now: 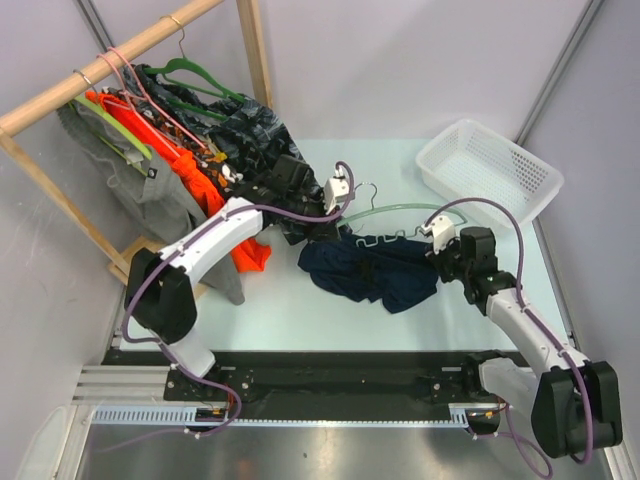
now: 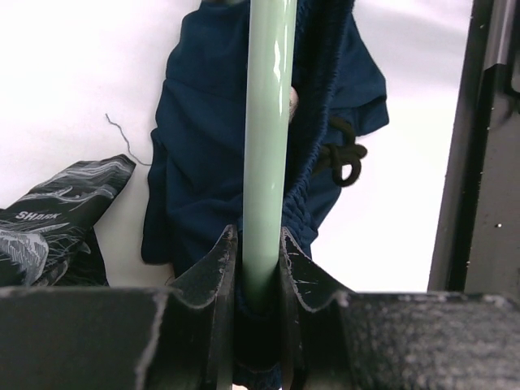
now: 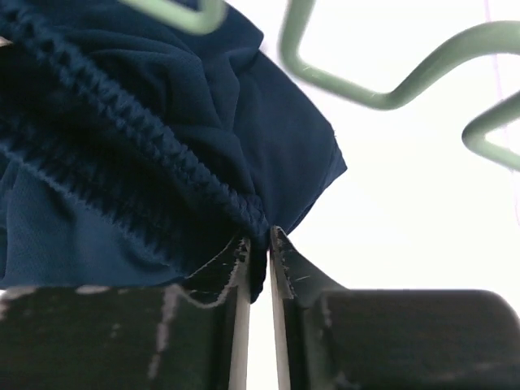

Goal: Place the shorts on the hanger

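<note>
The navy shorts (image 1: 375,272) lie bunched on the table's middle, under the pale mint hanger (image 1: 400,210), whose wavy bar crosses their top edge. My left gripper (image 1: 322,226) is shut on the hanger's straight arm (image 2: 266,146), with the shorts (image 2: 203,146) below it. My right gripper (image 1: 440,256) is shut on the shorts' gathered waistband (image 3: 162,154) at their right end. The hanger's wavy bar (image 3: 390,96) runs above that gripper (image 3: 258,240). A black drawstring (image 2: 345,154) shows on the shorts.
A wooden rack (image 1: 110,55) at the back left holds orange (image 1: 195,180), grey and patterned black garments (image 1: 255,135), plus pink and dark green hangers. A white basket (image 1: 490,170) stands at the back right. The patterned garment (image 2: 49,236) lies left of the shorts.
</note>
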You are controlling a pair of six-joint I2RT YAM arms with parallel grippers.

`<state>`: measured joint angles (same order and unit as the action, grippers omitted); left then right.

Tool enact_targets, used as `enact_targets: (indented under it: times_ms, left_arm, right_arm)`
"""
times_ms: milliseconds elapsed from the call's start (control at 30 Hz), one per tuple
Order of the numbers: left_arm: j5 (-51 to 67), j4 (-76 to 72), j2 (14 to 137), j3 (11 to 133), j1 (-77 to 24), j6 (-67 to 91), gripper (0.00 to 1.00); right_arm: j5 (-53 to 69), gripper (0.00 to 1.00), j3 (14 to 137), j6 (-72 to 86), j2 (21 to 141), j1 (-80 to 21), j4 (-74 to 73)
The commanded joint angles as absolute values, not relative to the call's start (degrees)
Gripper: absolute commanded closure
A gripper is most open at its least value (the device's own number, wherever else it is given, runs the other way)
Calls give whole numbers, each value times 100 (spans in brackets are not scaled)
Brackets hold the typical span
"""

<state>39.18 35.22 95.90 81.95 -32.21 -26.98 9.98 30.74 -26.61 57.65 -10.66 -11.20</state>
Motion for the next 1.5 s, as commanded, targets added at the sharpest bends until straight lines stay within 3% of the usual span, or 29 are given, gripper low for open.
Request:
enact_targets:
  times_ms: [0, 133, 400, 633, 1067, 1467]
  left_arm:
    - [4016, 3393, 9106, 8077, -2971, -2470, 100]
    - [4201, 3121, 8851, 7840, -2760, -2364, 99]
    - [4561, 2848, 8263, 7348, -2514, -2654, 99]
    - [4544, 3541, 8235, 7400, -2479, -3681, 100]
    - [2937, 4227, 8437, 7497, -2557, -4991, 100]
    - [959, 4210, 9079, 7936, -3453, -5230, 100]
  right_arm:
    - [844, 90, 3067, -2593, 5897, -721, -941]
    - [1405, 100, 3076, -2575, 5924, -133, -1019]
    - [2530, 100, 3199, -2470, 6424, 1343, -1090]
    - [2777, 100, 3646, -2206, 6838, 1836, -976]
    - [2716, 100, 4271, -2540, 6698, 2030, -1195]
    - [2233, 100, 4693, -3093, 5873, 1759, -1529]
